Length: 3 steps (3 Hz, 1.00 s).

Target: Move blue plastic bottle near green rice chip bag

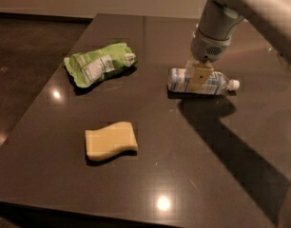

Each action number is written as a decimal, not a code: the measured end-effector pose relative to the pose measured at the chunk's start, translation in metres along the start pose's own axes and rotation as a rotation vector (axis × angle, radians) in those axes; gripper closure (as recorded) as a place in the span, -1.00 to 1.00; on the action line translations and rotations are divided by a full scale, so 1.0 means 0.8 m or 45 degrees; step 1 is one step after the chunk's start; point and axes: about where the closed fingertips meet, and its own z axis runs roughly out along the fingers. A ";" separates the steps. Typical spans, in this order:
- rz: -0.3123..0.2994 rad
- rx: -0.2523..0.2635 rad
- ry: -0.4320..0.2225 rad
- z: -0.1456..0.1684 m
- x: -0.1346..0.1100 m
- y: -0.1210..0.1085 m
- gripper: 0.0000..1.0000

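The blue plastic bottle (207, 82) lies on its side on the dark table (183, 165), right of centre, with its white cap pointing right. My gripper (199, 76) comes down from the upper right and sits across the bottle's middle. One tan finger (200, 78) shows in front of the label and the other is hidden behind the bottle. The gripper is still closing on the bottle, which is at or just above the tabletop. The green rice chip bag (100, 63) lies at the left rear, well apart from the bottle.
A pale yellow wavy sponge (111, 140) lies at the front left of the table. My arm casts a broad shadow across the table's right side. The table's left edge drops to a dark floor (26, 70).
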 end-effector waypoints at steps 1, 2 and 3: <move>-0.051 -0.005 -0.011 -0.008 -0.044 -0.008 0.76; -0.085 -0.013 -0.018 -0.009 -0.083 -0.018 1.00; -0.112 -0.024 -0.017 0.001 -0.127 -0.033 0.98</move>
